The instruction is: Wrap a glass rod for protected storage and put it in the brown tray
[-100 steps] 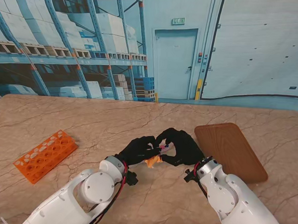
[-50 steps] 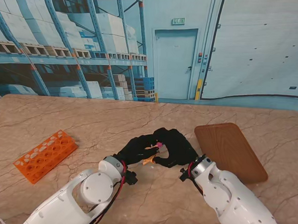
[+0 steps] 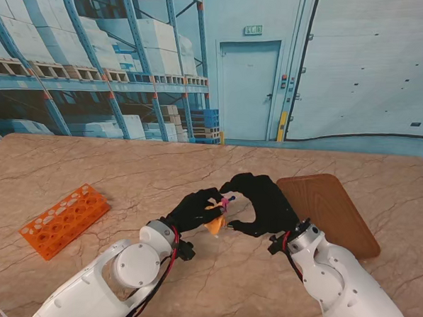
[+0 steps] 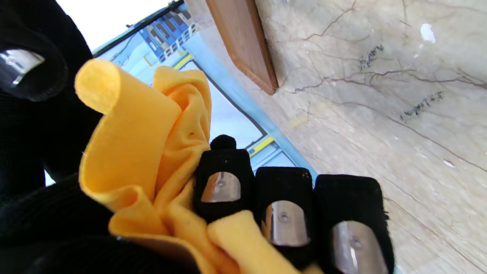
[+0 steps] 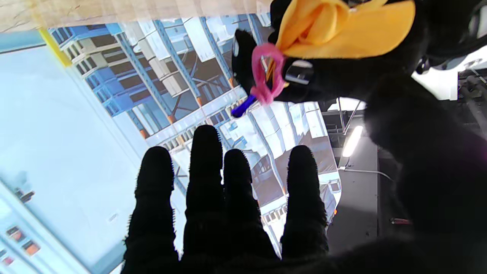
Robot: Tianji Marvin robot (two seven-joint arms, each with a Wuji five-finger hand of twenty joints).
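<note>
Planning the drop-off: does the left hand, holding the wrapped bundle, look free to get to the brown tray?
Probably not directly: the open right hand sits between the left hand with its orange bundle and the brown tray.

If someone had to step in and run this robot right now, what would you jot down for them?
Left hand: shut on the yellow cloth, bundled around what I take to be the glass rod; a blue tip pokes out by a pink band.
Right hand: open, fingers spread, holding nothing, close beside the bundle.
Brown tray: on the table to the right, nothing on it.
Orange rack: far left, not involved.
Done: the cloth looks gathered and banded.
Left: check the wrap holds, then carry the bundle to the tray and set it down.
</note>
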